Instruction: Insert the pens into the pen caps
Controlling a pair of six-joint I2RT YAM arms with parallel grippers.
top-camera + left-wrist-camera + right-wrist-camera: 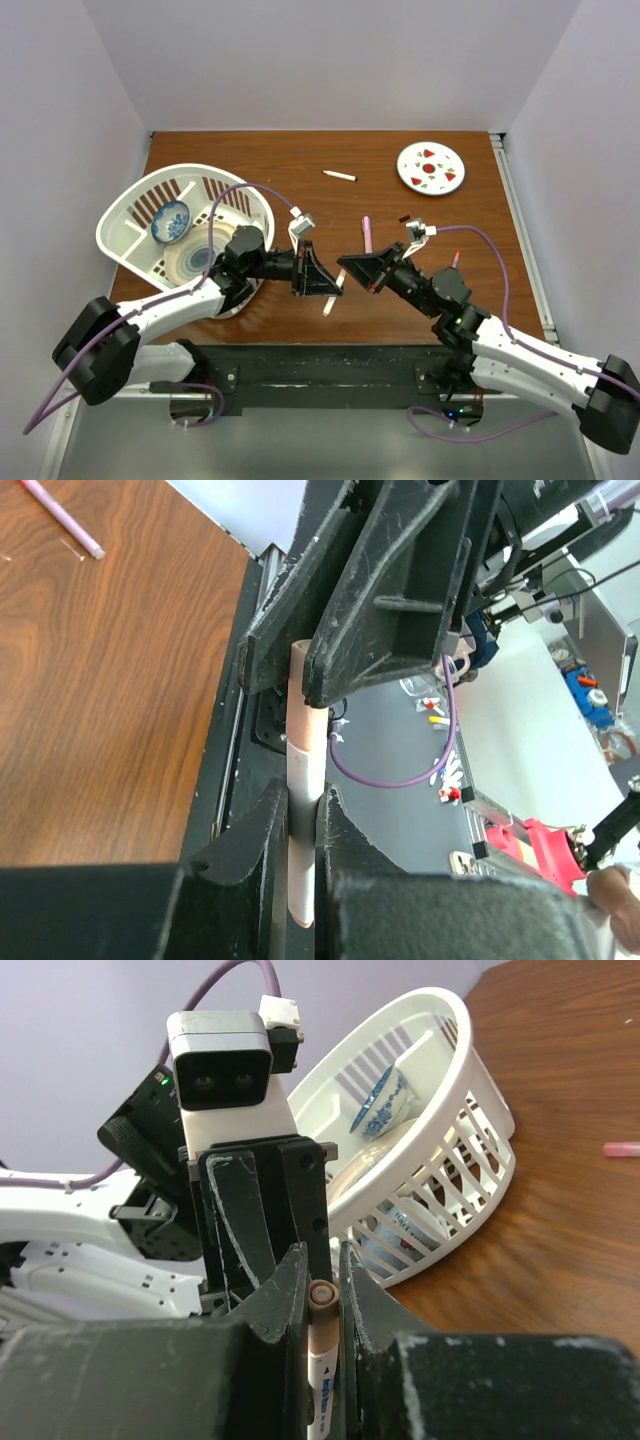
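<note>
Worktop, 6 o'clock: left fingers clamp the pen, right fingers clamp its peach cap; press coaxially, avoiding tilt.

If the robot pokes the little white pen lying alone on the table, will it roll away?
Probably, if poked from the side: the white pen looks thin and round and lies flat on the smooth wooden table. It likely stays stiff, since it looks perfectly straight. Being so small, it is probably light and would skid easily.
</note>
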